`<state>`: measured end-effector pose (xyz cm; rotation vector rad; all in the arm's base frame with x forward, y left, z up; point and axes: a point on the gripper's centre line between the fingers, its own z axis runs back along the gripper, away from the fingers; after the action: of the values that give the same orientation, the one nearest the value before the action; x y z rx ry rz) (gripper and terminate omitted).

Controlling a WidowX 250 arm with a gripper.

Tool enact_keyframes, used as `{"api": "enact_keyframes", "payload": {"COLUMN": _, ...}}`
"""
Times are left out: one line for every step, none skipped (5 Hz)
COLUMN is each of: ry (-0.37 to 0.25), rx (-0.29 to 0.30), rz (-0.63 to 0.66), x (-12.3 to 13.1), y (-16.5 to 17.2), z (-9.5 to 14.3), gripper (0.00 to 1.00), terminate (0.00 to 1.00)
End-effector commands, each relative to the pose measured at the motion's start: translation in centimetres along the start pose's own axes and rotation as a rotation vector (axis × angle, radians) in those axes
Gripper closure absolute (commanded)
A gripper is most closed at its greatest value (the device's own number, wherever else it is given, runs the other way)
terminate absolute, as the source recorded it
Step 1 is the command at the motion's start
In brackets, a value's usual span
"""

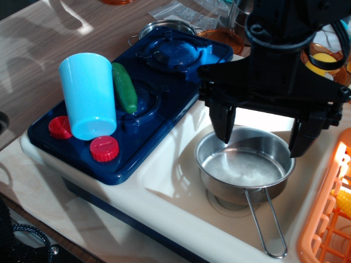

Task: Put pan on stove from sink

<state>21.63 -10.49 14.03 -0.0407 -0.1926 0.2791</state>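
The shiny steel pan (pixel 244 170) sits upright in the cream-white sink (pixel 175 183), its wire-loop handle (pixel 267 224) pointing toward the front edge. My black gripper (pixel 263 139) is open, hovering right over the pan's far rim, one finger at the left rim and one at the right rim, holding nothing. The dark blue stove (pixel 164 118) lies to the left of the sink, with two red knobs (pixel 104 148) at its front.
A light blue cup (pixel 88 96) lies on its side on the stove's front left. A green cucumber (pixel 125 87) lies across the near burner. A steel pot (pixel 164 26) sits behind the stove. An orange rack (pixel 329 213) borders the sink's right.
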Motion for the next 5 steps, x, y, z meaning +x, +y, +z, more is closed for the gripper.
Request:
{"api": "enact_keyframes", "payload": {"ry": 0.000, "rx": 0.000, "rz": 0.000, "x": 0.0, "y": 0.0, "z": 0.0, "gripper": 0.00, "terminate": 0.00}}
{"api": "enact_keyframes", "payload": {"ry": -0.002, "rx": -0.029, "rz": -0.160, "x": 0.7, "y": -0.9, "z": -0.5, "gripper": 0.00, "terminate": 0.00}}
{"api": "enact_keyframes", "payload": {"ry": -0.008, "rx": -0.066, "rz": -0.242, "x": 0.8, "y": -1.3, "z": -1.5, "gripper": 0.00, "terminate": 0.00}}
{"api": "enact_keyframes", "payload": {"ry": -0.019, "rx": -0.149, "rz": -0.252, "x": 0.6, "y": -1.2, "z": -3.4, "gripper": 0.00, "terminate": 0.00}}
{"api": "enact_keyframes", "payload": {"ry": -0.046, "rx": -0.169, "rz": -0.238, "x": -0.2, "y": -0.9, "z": -4.5, "gripper": 0.00, "terminate": 0.00}}
